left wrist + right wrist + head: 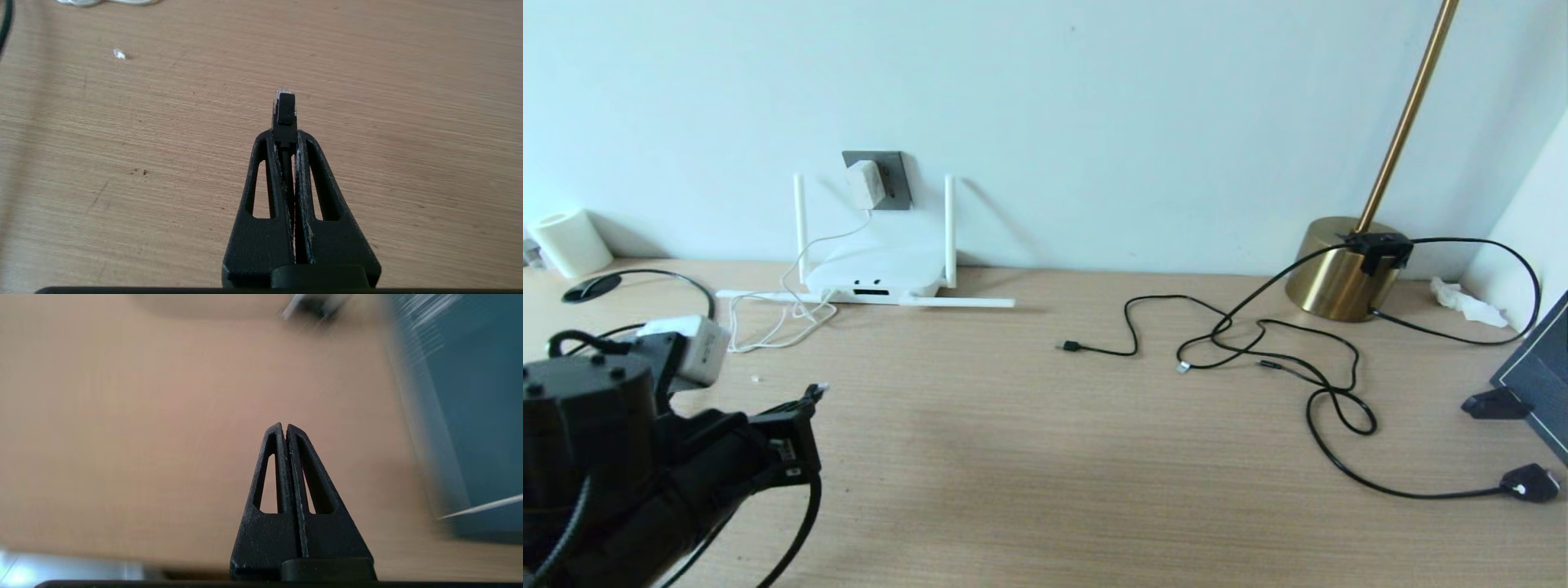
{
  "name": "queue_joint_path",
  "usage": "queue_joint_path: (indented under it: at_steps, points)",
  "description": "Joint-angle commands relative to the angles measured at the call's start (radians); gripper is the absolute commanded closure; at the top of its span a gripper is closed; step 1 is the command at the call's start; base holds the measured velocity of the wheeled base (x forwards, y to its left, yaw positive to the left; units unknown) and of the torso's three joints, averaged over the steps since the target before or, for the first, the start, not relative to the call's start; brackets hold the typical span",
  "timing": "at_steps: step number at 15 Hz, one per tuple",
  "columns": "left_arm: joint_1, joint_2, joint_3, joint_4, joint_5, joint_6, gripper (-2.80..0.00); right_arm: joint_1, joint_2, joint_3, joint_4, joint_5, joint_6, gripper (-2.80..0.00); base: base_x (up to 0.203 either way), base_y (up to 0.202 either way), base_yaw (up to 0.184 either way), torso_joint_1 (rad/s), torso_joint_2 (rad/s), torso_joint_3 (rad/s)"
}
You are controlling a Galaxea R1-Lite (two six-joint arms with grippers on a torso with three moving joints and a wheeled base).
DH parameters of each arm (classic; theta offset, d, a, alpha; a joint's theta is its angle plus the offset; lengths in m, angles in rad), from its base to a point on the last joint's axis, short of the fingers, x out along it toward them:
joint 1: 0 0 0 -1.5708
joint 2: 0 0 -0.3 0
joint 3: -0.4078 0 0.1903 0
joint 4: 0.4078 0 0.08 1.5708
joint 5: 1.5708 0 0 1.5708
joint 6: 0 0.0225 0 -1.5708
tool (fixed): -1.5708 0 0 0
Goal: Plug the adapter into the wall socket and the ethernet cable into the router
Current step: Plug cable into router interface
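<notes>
Pinching the ethernet cable [284, 110] behind its brittle clear plug, my left gripper [285, 132] holds firm on light, floppy cord while my right gripper [284, 426] is closed and empty.

Plain pale wall [1143, 98], matte, faint blue-green tint. Light wood-grain counter [1029, 457] butts against it, a few small dark scuffs visible up close. Brass floor-lamp-style base [1327, 269] with slim brass pole [1409, 114] stands at the back right of the counter. Second pale wall [1535, 212] closes the right corner. Lighting even, soft shadows against the wall.
</notes>
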Motion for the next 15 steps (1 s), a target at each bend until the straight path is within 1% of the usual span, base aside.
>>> queue_joint_path:
  at_steps: [1,2,3,4,6,7,8,9,11,13,15]
  points:
    - [0.070,0.071,-0.016,-0.012,-0.055,0.016,0.00,0.002,-0.086,0.089,-0.069,0.022,0.006,0.00,0.000,0.000,0.000,0.000,0.00,0.000]
    - [0.099,0.077,-0.025,-0.015,-0.103,0.030,0.00,0.002,-0.089,0.099,-0.087,0.033,0.007,0.00,0.000,0.000,0.000,0.000,0.00,0.000]
    - [0.129,0.088,-0.050,-0.016,-0.167,0.062,0.00,0.002,-0.089,0.099,-0.087,0.035,0.003,0.00,0.000,0.000,0.000,0.000,0.00,0.000]
    - [0.162,0.104,-0.082,-0.016,-0.207,0.092,0.00,0.002,-0.089,0.099,-0.087,0.033,0.005,0.00,0.000,0.000,0.000,0.000,0.00,0.000]
    - [0.237,0.150,-0.153,-0.016,-0.258,0.132,0.00,0.002,-0.089,0.097,-0.087,0.033,0.015,0.00,0.000,0.000,0.000,0.000,0.00,0.000]
    - [0.276,0.180,-0.185,-0.016,-0.282,0.169,0.00,0.002,-0.089,0.097,-0.087,0.033,0.021,0.00,0.000,0.000,0.000,0.000,0.00,0.000]
    - [0.293,0.207,-0.208,-0.016,-0.303,0.199,0.00,0.002,-0.089,0.097,-0.087,0.032,0.038,0.00,0.000,0.000,0.000,0.000,0.00,0.000]
    - [0.306,0.242,-0.239,-0.016,-0.316,0.212,0.00,0.002,-0.089,0.097,-0.087,0.029,0.059,0.00,0.000,0.000,0.000,0.000,0.00,0.000]
    - [0.330,0.331,-0.305,-0.016,-0.324,0.213,0.00,0.002,-0.089,0.095,-0.088,0.027,0.096,0.00,0.000,0.000,0.000,0.000,0.00,0.000]
    - [0.339,0.422,-0.366,-0.016,-0.326,0.179,0.00,0.002,-0.089,0.095,-0.087,0.028,0.090,0.00,0.000,0.000,0.000,0.000,0.00,0.000]
    - [0.340,0.490,-0.436,-0.016,-0.320,0.162,0.00,0.002,-0.089,0.095,-0.087,0.028,0.090,0.00,0.000,0.000,0.000,0.000,0.00,0.000]
